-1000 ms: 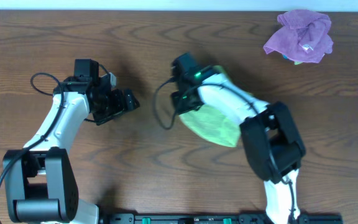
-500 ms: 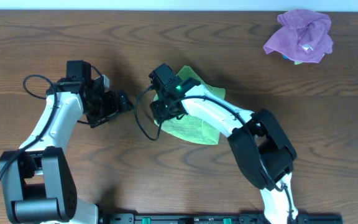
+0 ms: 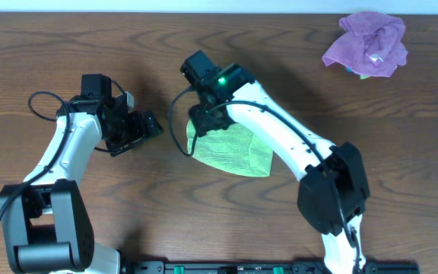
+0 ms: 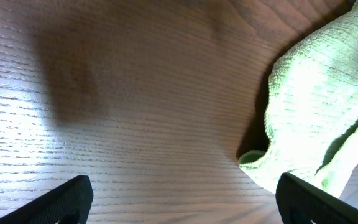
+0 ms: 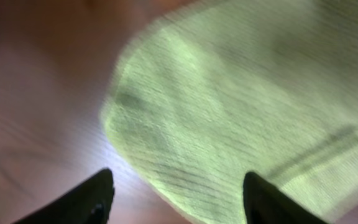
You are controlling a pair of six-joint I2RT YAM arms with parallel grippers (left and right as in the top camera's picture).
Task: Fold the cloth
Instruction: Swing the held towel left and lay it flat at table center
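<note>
Right gripper (image 5: 178, 180) just let go, jaws spread over the lime-green cloth (image 3: 230, 148).
Cloth lies doubled over at centre frame; left gripper (image 4: 182, 193) spread wide, idle just left of it. 1 fold looks done.

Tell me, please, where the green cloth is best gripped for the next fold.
Probably its left edge: the cloth lies flat, but that rim seems to curl up off the table. Come in low from the left, where the open left gripper faces it.
</note>
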